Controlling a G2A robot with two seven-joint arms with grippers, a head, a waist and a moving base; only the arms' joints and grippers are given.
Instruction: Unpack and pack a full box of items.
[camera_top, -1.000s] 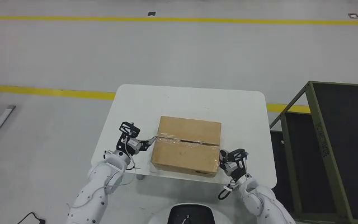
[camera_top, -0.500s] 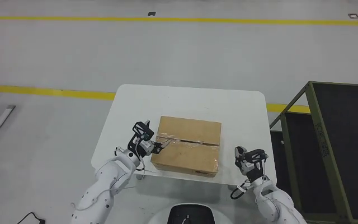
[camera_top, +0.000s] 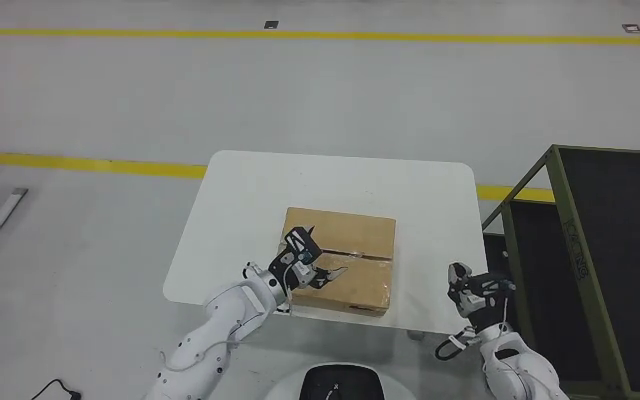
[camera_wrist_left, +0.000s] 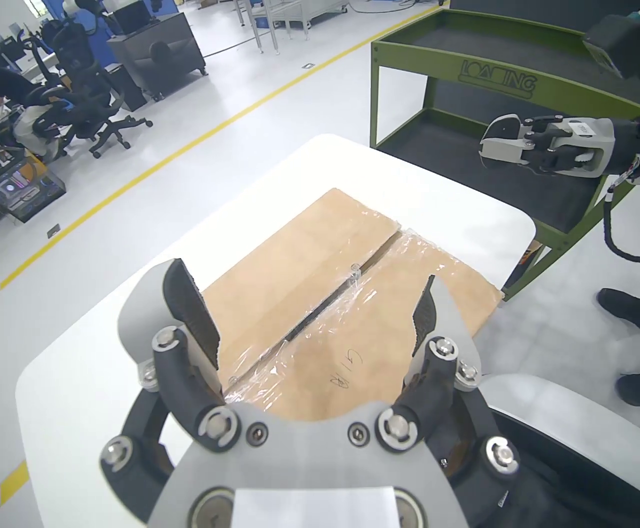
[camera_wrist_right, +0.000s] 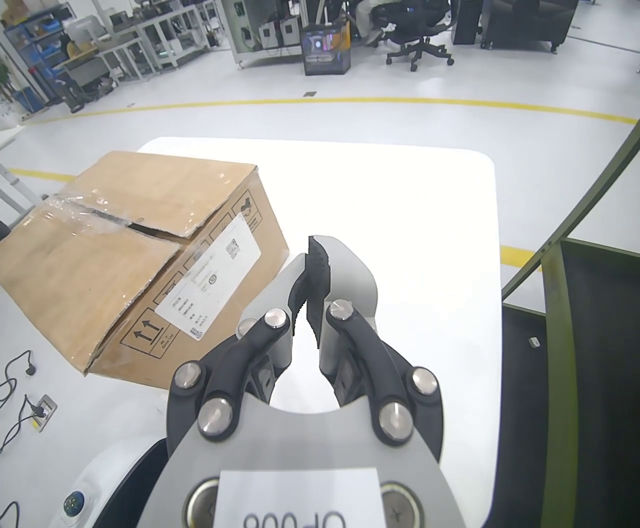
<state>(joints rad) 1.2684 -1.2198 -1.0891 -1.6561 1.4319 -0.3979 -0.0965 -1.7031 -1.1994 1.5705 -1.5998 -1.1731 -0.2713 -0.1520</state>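
Note:
A brown cardboard box (camera_top: 340, 258) lies on the white table (camera_top: 250, 200), its two top flaps closed and joined by crinkled clear tape (camera_wrist_left: 345, 295) along the seam. My left gripper (camera_top: 325, 268) hovers open over the near left part of the box top, its fingers (camera_wrist_left: 192, 305) spread on either side of the seam. My right gripper (camera_top: 470, 290) is shut with nothing in it, above the table's near right part, away from the box (camera_wrist_right: 135, 250). The box side facing it carries a white label (camera_wrist_right: 207, 280). The same right gripper (camera_wrist_left: 505, 145) appears far off in the left wrist view.
A green metal cart (camera_top: 570, 270) stands close to the table's right side, beside my right arm. The far half of the table is bare. Yellow floor lines (camera_top: 100, 165) run behind the table. Cables and a socket (camera_wrist_right: 30, 400) lie on the floor below.
My left gripper has swung right from the box's left end onto its top. My right gripper has drawn back from the box's near right corner toward the table's right corner.

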